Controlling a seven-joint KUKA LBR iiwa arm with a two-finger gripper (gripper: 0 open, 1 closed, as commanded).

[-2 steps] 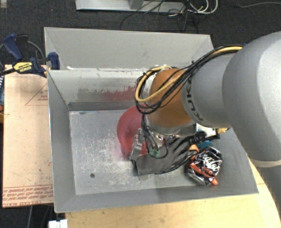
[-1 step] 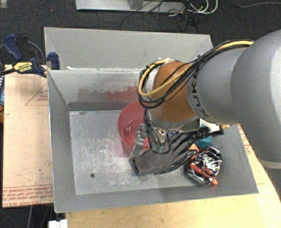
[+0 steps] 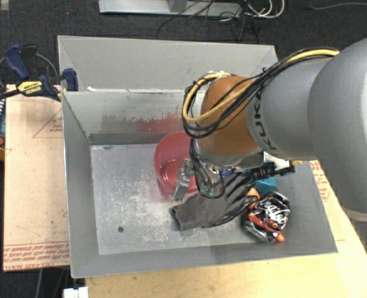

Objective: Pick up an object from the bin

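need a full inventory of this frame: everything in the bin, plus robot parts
bin: 1, grey metal, middle of the view
cup: 1, red, bin's middle, near the back wall
cloth: 1, dark grey, crumpled, front middle of the bin floor
packet: 1, black with red and white print, crinkled, front right corner
block: 1, blue, right side, partly hidden by the arm
arm: 1, grey with an orange wrist cover and looped cables, reaching in from the right
pincer: 1, metallic, low in the bin between the cup and the cloth's left end
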